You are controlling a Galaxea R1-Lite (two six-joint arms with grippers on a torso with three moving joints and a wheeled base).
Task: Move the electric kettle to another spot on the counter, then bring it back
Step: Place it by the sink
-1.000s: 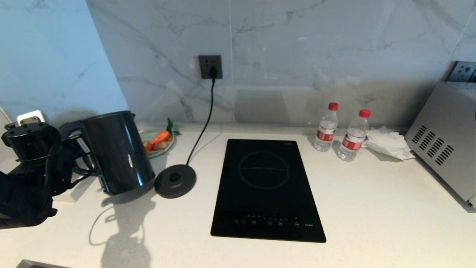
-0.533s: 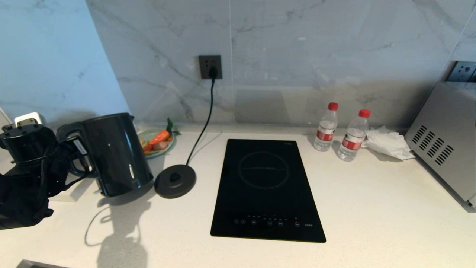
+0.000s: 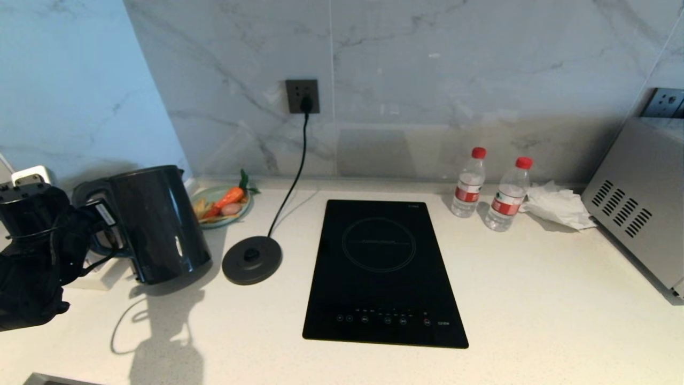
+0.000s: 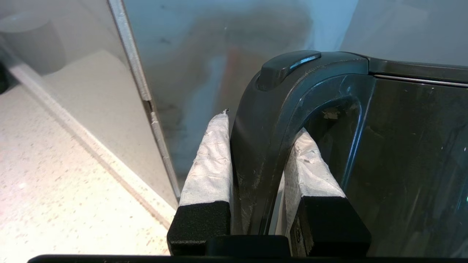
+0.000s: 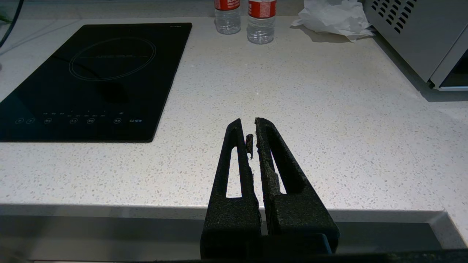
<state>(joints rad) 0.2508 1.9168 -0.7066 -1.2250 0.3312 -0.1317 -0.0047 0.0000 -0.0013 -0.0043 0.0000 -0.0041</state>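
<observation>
The left gripper [image 4: 256, 146] is clamped on the loop handle [image 4: 267, 146] of the kettle [image 3: 155, 224], a tall glossy black jug at the counter's [image 3: 534, 299] far left, beside its base [image 3: 251, 260]. The right gripper [image 5: 252, 135], pressed closed and empty, hangs over the counter's front edge.

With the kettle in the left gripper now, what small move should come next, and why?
Probably lower it straight down. The left gripper is shut on the handle of the electric kettle, which is left of the base disc; bare counter with the kettle's shadow lies below it. I cannot tell if it already touches.
</observation>
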